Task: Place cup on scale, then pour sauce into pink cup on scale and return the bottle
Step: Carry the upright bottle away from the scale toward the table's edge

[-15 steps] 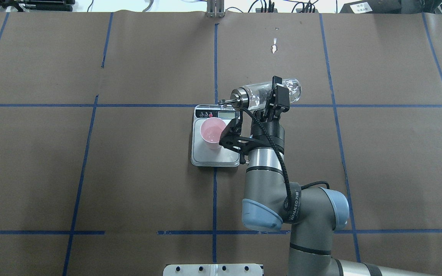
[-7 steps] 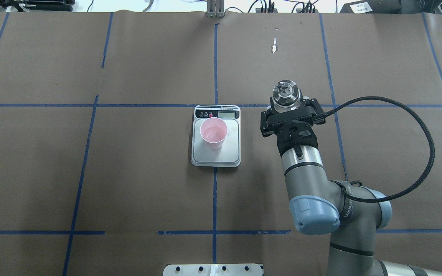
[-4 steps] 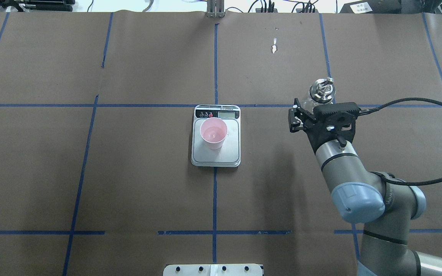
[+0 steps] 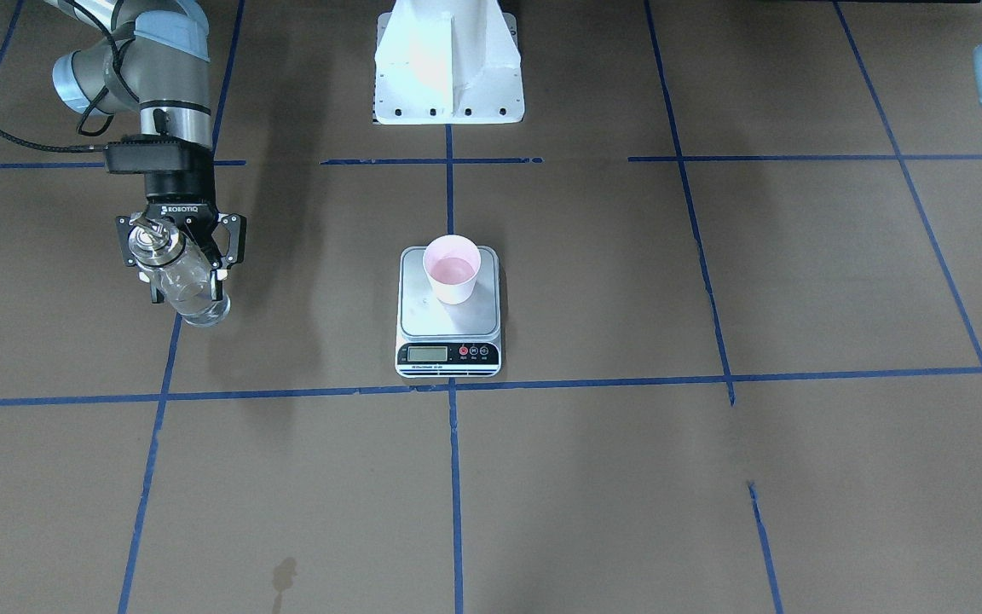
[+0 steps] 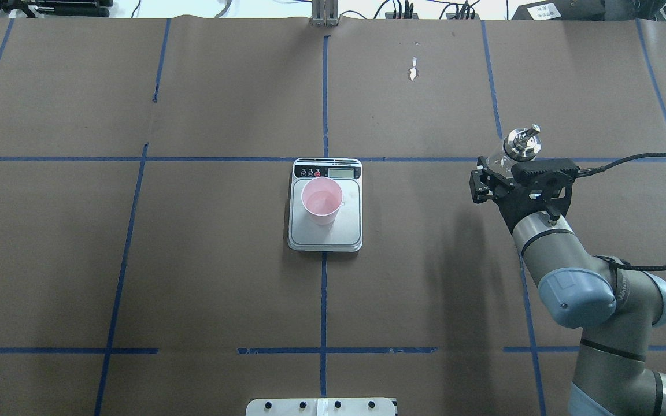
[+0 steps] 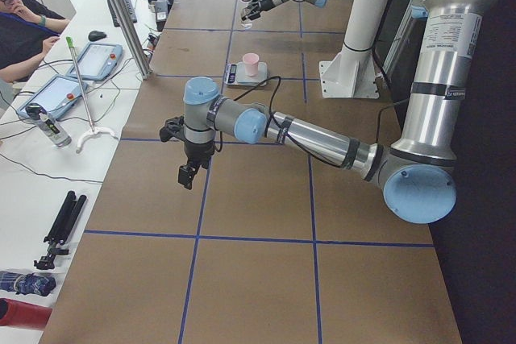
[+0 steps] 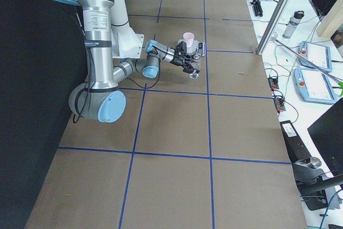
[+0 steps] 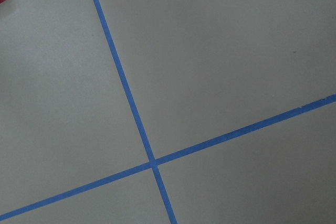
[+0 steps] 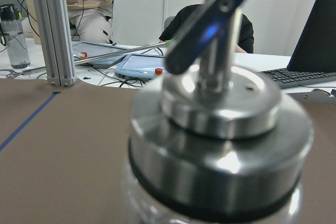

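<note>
Grips the bottle [image 4: 177, 277], cap up, in the right gripper [image 4: 185, 295], well apart from the scale [image 4: 448, 322] bearing the cup [image 4: 452, 269]. Cannot tell the left gripper [image 6: 185, 179] fingers' spread.

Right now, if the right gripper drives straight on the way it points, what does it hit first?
Only the bottle in its grip. Beyond it, the right gripper points roughly level toward the far edge, and its wrist view shows the bottle's silver cap, with the table edge and desk beyond. Cup and scale sit off to the side.

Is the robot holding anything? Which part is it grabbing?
Yes. The right gripper holds the glass bottle by its clear body, just below the silver cap.
</note>
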Robot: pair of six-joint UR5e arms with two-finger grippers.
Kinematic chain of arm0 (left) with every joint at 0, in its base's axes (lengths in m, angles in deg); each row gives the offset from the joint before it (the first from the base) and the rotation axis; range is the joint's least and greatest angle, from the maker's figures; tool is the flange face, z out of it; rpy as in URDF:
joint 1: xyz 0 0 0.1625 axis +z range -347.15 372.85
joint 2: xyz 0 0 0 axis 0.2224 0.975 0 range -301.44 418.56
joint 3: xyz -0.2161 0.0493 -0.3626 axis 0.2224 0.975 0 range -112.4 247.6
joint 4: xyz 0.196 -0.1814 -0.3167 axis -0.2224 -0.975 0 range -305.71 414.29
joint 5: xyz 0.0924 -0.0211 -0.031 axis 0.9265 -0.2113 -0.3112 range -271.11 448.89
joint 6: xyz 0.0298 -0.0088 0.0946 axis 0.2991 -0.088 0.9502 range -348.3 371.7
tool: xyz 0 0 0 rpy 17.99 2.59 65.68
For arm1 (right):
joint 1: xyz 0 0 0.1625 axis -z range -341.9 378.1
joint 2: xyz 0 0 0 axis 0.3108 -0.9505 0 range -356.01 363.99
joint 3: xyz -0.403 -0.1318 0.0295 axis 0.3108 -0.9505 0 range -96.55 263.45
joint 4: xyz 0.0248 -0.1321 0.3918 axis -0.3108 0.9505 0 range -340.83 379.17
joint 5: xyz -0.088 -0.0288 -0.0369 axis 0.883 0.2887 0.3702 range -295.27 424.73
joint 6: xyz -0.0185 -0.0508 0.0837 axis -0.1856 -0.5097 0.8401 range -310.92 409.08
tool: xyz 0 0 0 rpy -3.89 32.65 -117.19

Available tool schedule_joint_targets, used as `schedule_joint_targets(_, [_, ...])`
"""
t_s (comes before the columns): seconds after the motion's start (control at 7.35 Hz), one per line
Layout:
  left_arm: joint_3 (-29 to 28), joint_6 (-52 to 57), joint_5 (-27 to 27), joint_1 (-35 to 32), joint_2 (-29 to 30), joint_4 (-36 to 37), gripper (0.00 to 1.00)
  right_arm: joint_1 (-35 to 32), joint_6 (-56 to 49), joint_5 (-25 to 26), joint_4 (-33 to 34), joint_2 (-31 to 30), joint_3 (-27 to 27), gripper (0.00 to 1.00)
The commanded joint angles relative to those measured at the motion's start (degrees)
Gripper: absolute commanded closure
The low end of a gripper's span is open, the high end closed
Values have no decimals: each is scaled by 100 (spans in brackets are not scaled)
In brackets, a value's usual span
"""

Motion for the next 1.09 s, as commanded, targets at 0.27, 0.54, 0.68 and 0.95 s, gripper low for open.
schedule_joint_targets(0.27, [25,-9,1,0,6,7,0,-267,62,-886,14,-464,-303,100])
schedule_joint_targets(0.54, [34,0,1,0,6,7,0,-373,62,-1160,32,-411,-295,100])
schedule_joint_targets(0.68, [34,0,1,0,14,7,0,-365,62,-1169,32,-411,-286,100])
schedule_joint_targets(0.95, [34,0,1,0,6,7,0,-356,62,-1222,32,-403,-260,100])
